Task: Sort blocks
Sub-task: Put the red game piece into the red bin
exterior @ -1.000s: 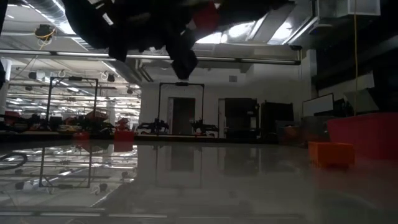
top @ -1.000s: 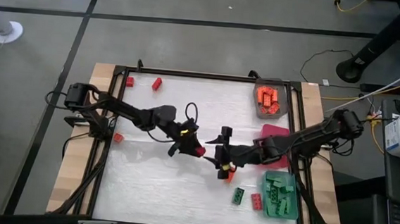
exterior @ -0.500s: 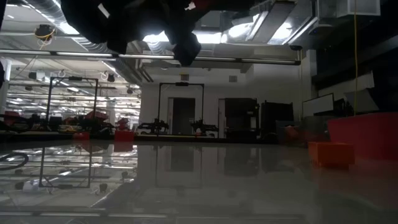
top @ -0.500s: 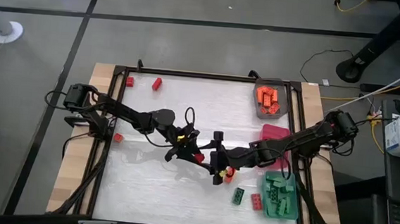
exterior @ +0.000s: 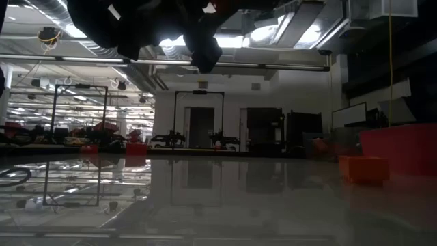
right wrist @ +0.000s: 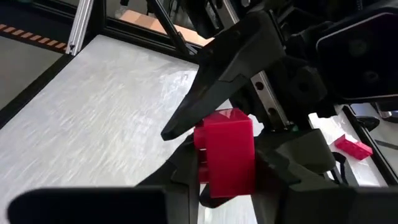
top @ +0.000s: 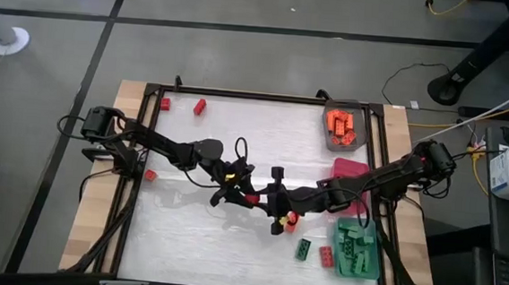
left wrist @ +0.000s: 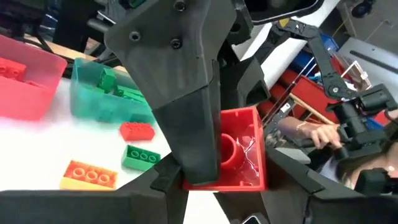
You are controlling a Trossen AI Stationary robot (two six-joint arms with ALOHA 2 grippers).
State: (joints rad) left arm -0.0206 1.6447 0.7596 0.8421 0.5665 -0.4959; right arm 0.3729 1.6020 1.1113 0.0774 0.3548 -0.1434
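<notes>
One red block (left wrist: 233, 149) sat clenched in my left gripper (top: 247, 198); high and wrist views showed it, my right gripper (top: 277, 207) touching, grip unclear; right gripper moved in and closed further since

Both grippers met near the table (top: 194, 237) centre, w/ the left gripper (top: 244, 196) just left of the right gripper (top: 276, 205), and one block (top: 252, 199) sat between them, probably touching both. Another block (top: 290, 219) lay just beside the right gripper, on the front side. Two blocks (top: 315, 252) lay at front right, next to the front tray (top: 357, 249). The middle tray (top: 349, 172) stood behind it, and the back tray (top: 343, 126) in the back right corner, w/ blocks in it. Two more blocks (top: 199, 106) lay at back left, one (top: 150, 175) at the left edge.
</notes>
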